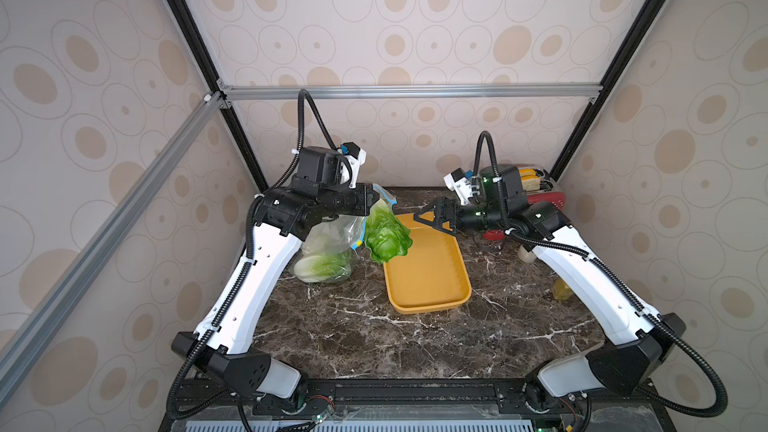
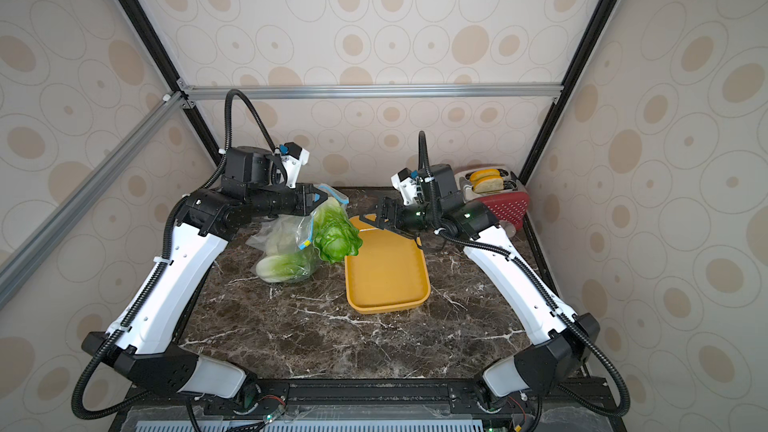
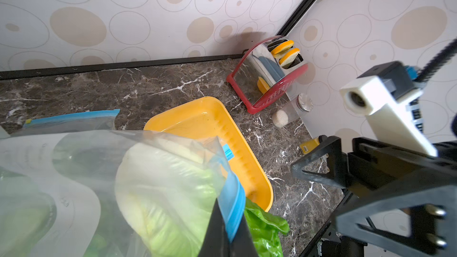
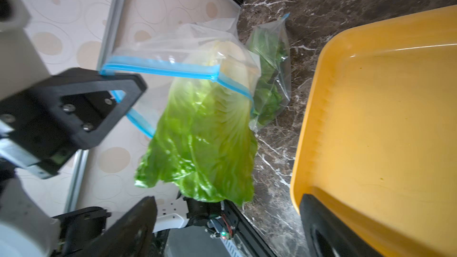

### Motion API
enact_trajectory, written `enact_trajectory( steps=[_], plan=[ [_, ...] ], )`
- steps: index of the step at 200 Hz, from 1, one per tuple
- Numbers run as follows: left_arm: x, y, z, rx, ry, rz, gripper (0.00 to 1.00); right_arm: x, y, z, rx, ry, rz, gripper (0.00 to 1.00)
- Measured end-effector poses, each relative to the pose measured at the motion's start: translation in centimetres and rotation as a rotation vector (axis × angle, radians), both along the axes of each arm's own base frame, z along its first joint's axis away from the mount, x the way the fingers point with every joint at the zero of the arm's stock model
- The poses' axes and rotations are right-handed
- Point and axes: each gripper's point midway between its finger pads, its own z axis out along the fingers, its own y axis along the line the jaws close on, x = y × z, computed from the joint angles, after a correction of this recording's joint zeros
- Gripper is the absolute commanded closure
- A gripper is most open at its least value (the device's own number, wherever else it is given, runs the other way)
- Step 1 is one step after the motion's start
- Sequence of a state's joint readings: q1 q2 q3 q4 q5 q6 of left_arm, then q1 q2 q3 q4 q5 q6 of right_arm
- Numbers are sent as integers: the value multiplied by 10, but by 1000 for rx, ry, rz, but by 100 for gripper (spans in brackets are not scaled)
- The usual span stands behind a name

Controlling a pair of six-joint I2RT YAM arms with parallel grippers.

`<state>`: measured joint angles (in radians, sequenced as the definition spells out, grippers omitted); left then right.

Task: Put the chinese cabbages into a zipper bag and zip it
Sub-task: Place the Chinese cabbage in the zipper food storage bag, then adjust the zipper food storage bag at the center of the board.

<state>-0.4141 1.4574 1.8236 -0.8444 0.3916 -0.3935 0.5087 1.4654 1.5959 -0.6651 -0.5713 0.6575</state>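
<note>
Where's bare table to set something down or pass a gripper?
Best: front of the table, bare up to the yellow tray, which holds nothing. Crowded: back left, where the left gripper holds the zipper bag and a cabbage hangs out beside the tray; back right, toaster and jar behind the open right gripper.

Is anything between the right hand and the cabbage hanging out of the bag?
Nothing visible. The open right hand faces the cabbage across free air above the yellow tray; the left hand holds the zipper bag.

No writing seems legible on anything shown.
</note>
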Motion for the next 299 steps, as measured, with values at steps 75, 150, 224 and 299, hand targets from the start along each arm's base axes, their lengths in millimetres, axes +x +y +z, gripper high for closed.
enact_trajectory(
  steps=[75,150,224,299],
  plan=[
    [3,-1,0,-20,10,7,100,-9,-14,-109,-211,185,0,20],
    [7,-7,4,-55,9,2,100,-41,54,-85,13,126,192,26],
    [-2,-26,3,-100,33,-80,100,-15,74,-35,183,8,148,41],
    [-16,-36,-2,-122,60,-114,100,19,73,-32,205,-4,-24,60]
  ],
)
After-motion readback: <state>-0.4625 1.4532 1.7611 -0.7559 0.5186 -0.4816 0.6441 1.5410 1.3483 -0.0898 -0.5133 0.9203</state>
